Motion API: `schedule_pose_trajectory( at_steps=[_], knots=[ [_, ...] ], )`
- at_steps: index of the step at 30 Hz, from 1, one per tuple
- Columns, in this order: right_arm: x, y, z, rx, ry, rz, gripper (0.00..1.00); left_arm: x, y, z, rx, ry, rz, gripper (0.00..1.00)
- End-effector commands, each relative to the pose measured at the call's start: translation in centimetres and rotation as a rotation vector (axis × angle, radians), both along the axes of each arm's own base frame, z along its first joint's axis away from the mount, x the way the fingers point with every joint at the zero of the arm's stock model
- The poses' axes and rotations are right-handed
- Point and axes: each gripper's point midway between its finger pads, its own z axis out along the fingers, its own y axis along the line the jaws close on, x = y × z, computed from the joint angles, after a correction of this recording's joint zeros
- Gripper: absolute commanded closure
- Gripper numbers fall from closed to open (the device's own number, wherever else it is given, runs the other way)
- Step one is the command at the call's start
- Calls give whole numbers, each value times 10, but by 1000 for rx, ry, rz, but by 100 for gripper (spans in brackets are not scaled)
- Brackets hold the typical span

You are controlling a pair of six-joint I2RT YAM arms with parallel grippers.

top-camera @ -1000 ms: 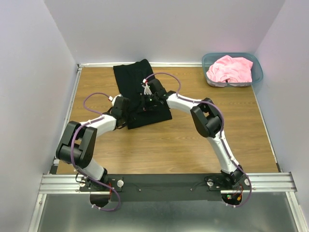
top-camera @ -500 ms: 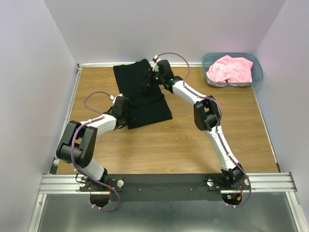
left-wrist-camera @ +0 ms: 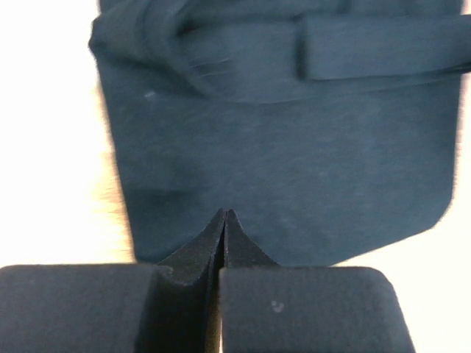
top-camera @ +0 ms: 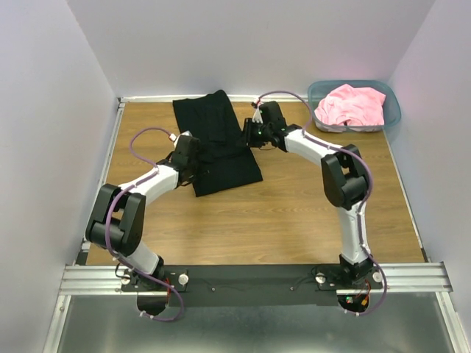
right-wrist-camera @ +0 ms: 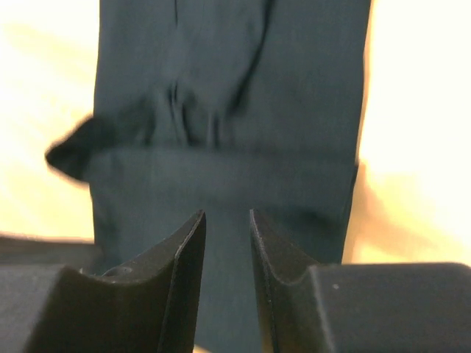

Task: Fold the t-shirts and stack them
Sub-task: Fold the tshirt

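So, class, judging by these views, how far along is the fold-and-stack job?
Done: the black t-shirt lies partly folded into a narrow strip. In hand: the left end effector, shut, and the right end effector, slightly open, are at its side edges, neither clearly holding cloth. Left: the pink t-shirt sits crumpled in the teal bin, and nothing is stacked.

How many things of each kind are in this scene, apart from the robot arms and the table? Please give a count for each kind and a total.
T-shirts: 2 (black t-shirt flat on the table, pink t-shirt in the bin)
Bins: 1 (teal bin)
Total: 3
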Motion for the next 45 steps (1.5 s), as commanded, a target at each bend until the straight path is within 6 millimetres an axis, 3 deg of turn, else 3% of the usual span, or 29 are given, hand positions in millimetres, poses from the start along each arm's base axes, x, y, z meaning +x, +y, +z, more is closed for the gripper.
schedule_pose_trajectory(
  at_steps=[1,5,11,16,18,19,23,25,28,29,34,38,42,45],
  knots=[
    [-33,-18,-18,-56,47,2,63,3,-10,22,29,-55,-26,91],
    [-61,-29,-32,-77,106,-3,64,-7,-13,-5,39,21,-38,91],
    [-95,-50,-60,-121,195,-22,64,-40,-12,-37,57,131,-56,92],
    [-149,-81,-96,-180,333,-68,64,-81,-17,-57,61,234,-101,92],
    [-166,-90,-94,-174,371,-93,64,-103,-21,-62,59,273,-130,92],
    [-186,-100,-97,-183,401,-100,64,-111,-23,-63,58,288,-140,92],
    [-233,-125,-93,-217,460,-130,64,-147,-36,-57,0,319,-198,92],
    [-245,-129,-87,-225,457,-126,64,-163,-39,-55,-13,340,-210,92],
    [-245,-128,-63,-193,397,-113,64,-158,-44,-31,-38,272,-205,89],
    [-238,-124,-47,-174,354,-105,64,-150,-47,-16,-53,223,-200,86],
    [-212,-106,-5,-109,242,-103,62,-129,-60,18,-96,138,-191,79],
    [-204,-89,-5,-125,218,-71,62,-120,-69,24,-112,101,-195,79],
    [-200,-69,-15,-129,187,-51,64,-120,-82,9,-98,114,-233,82],
    [-194,-62,-26,-128,171,-66,70,-122,-82,-10,-49,143,-234,85]
  ],
)
